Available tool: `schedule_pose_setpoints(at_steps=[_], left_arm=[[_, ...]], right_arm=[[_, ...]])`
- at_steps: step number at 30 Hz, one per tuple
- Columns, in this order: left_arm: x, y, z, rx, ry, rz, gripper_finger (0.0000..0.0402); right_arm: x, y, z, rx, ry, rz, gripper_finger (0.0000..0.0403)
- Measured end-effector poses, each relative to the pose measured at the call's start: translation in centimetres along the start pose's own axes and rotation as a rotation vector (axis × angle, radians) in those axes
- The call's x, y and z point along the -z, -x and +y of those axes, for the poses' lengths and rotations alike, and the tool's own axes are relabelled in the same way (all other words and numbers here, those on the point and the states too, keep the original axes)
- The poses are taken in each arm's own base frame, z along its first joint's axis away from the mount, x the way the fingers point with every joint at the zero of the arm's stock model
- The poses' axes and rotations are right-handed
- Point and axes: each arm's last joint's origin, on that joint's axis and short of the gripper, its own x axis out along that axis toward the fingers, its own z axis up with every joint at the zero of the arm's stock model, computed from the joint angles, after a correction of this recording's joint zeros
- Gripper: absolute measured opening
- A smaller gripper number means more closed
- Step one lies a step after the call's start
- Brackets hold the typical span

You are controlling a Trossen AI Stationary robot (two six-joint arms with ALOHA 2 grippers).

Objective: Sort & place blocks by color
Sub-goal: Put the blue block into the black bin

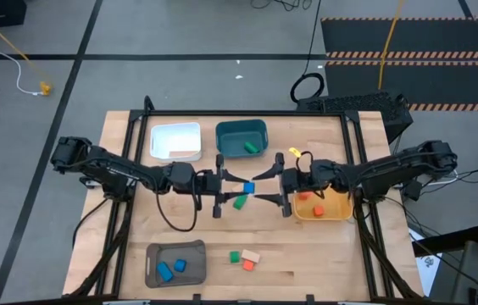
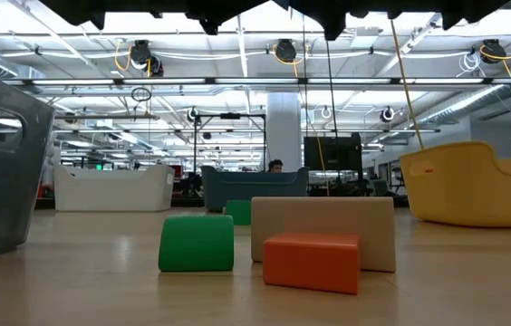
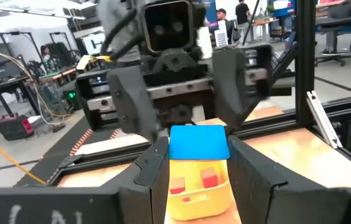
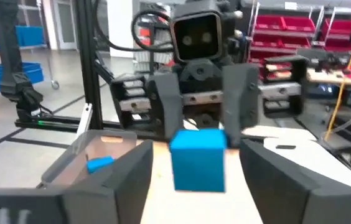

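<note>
Meeting over the middle of the bench [image 1: 180,229], both arms are at one blue block [image 1: 249,188]. The left end effector [image 1: 232,187] squeezes it; the right end effector [image 1: 266,190] is opening to let go of it.

Bins: four. Blue blocks [image 1: 248,188]: three. Green blocks [image 1: 239,203]: three. Red-orange blocks [image 1: 247,265]: three. Tan block [image 1: 251,256]: one.

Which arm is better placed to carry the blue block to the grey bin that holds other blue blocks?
Left. The left gripper grips the blue block at mid-table, and the grey bin lies on that arm's side. The right gripper faces it, open.
</note>
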Motion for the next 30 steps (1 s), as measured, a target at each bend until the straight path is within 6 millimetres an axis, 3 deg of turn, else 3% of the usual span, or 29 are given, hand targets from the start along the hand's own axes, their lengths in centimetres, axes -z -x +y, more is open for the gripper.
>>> schedule_pose_setpoints(at_steps=[5, 12, 21, 30], left_arm=[[0.1, 0.0, -0.1, 0.004, 0.022, 0.014, 0.0131], [0.9, 0.2, -1.2, 0.046, 0.142, 0.113, 0.0132], [0.7, 1.8, -3.7, 0.162, 0.372, 0.306, 0.0133], [-0.6, 5.7, -6.1, 0.294, 0.714, 0.562, 0.0133]], right_arm=[[-1.2, 2.0, -0.3, 0.067, -0.033, 0.056, 0.0259], [-1.3, 4.2, -0.6, 0.185, -0.195, 0.173, 0.0253], [0.2, 3.2, -0.2, 0.190, -0.335, 0.245, 0.0251], [2.1, 1.1, 1.1, 0.153, -0.410, 0.258, 0.0251]])
